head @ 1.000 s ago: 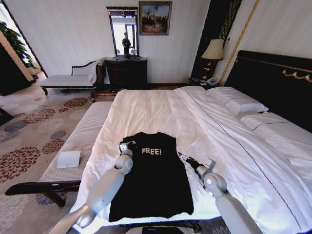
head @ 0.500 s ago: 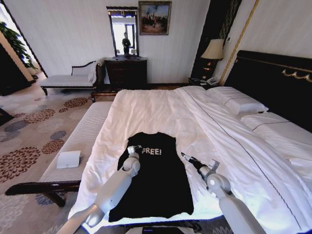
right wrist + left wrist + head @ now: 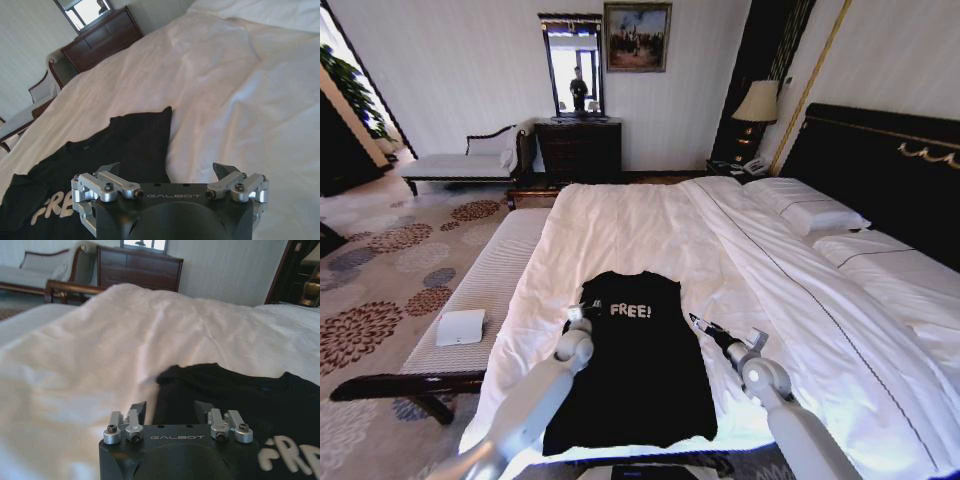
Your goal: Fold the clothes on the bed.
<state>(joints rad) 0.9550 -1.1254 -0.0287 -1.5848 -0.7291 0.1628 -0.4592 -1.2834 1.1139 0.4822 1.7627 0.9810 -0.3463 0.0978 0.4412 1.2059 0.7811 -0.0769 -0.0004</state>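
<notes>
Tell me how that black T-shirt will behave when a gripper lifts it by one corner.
The black T-shirt lies flat and thin on the duvet, so it is probably floppy and would drape rather than hold shape. It looks light. On the smooth bedding it may slide if pushed.

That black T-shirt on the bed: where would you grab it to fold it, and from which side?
Probably at the two shoulder corners. The T-shirt lies flat, collar toward the far end of the bed, so each open gripper could pinch an outer edge from its own side: left gripper at the left shoulder, right gripper at the right.
</notes>
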